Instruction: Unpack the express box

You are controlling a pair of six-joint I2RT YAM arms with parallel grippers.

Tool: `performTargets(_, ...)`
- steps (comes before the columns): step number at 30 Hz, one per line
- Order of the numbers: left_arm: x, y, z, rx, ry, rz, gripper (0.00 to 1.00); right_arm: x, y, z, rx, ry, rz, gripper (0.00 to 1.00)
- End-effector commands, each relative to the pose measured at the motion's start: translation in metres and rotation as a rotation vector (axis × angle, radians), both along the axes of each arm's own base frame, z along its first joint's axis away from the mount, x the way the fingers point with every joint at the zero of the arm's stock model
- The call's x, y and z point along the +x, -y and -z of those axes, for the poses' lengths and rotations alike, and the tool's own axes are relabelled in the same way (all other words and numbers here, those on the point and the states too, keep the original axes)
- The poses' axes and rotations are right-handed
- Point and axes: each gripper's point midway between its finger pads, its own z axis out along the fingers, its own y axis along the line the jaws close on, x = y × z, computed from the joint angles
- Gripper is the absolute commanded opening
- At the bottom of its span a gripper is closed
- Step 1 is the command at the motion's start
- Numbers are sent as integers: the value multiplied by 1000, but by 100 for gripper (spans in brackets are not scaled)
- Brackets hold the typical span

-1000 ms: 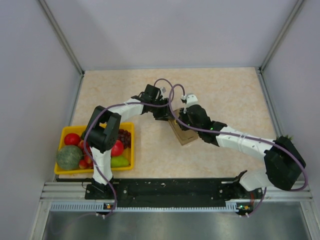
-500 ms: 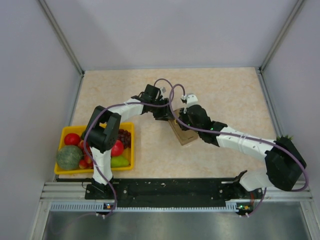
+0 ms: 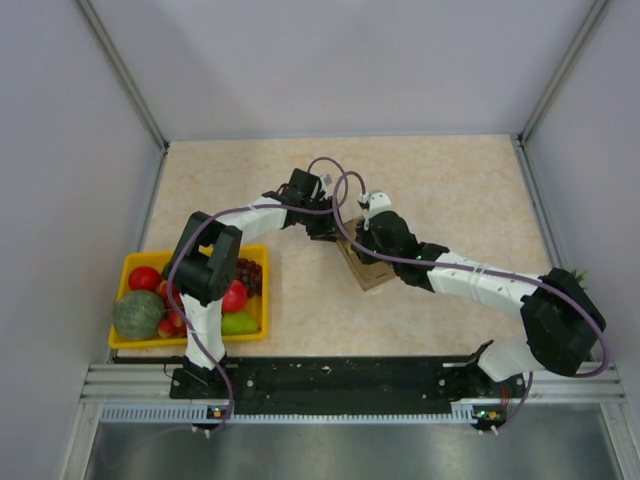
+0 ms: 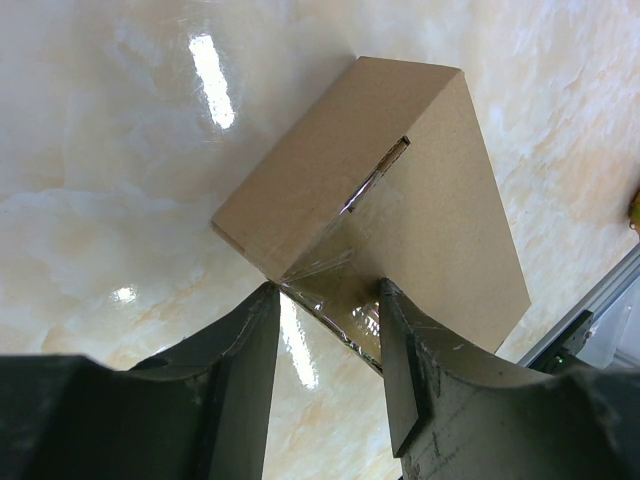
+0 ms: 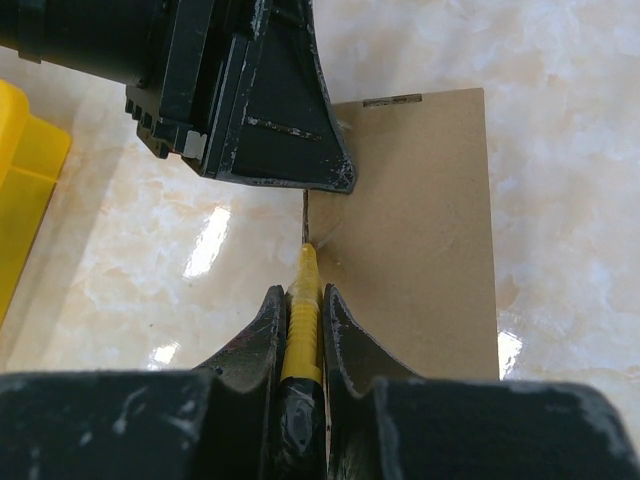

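The express box (image 3: pixel 373 272) is a flat brown cardboard box lying closed on the table between the two arms, its seam taped. In the left wrist view the box (image 4: pixel 400 180) fills the middle. My left gripper (image 4: pixel 328 290) is closed on the box, its fingertips gripping the taped edge by one corner. My right gripper (image 5: pixel 300 292) is shut on a yellow-and-black utility knife (image 5: pixel 303 268). The thin blade tip touches the left edge of the box (image 5: pixel 420 230), just below the left gripper's fingers (image 5: pixel 290 130). From above, both grippers (image 3: pixel 335 230) (image 3: pixel 358 244) meet at the box's far end.
A yellow fruit tray (image 3: pixel 130 263) with apples, grapes, a pear and a green melon stands at the near left, beside the left arm's base. Its corner shows in the right wrist view (image 5: pixel 20 170). Grey walls enclose the table on three sides.
The right wrist has shifted slightly left and toward the box's far end. The left arm and the box have not visibly moved.
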Motion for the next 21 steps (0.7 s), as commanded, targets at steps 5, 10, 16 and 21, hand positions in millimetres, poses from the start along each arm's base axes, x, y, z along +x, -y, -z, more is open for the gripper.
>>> performTargets(5, -7, -17, 28, 94, -36, -6, 46, 0, -13, -11, -16, 18, -29, 0)
performTargets(10, -5, -18, 29, 105, -36, -16, 45, -16, -11, -4, -116, 17, -67, 0)
performTargets(16, -4, -22, 34, 126, -41, -26, 42, -34, 1, -2, -192, -6, -75, 0)
performTargets(21, -3, -25, 35, 134, -40, -34, 41, -42, 10, -8, -207, -29, -72, 0)
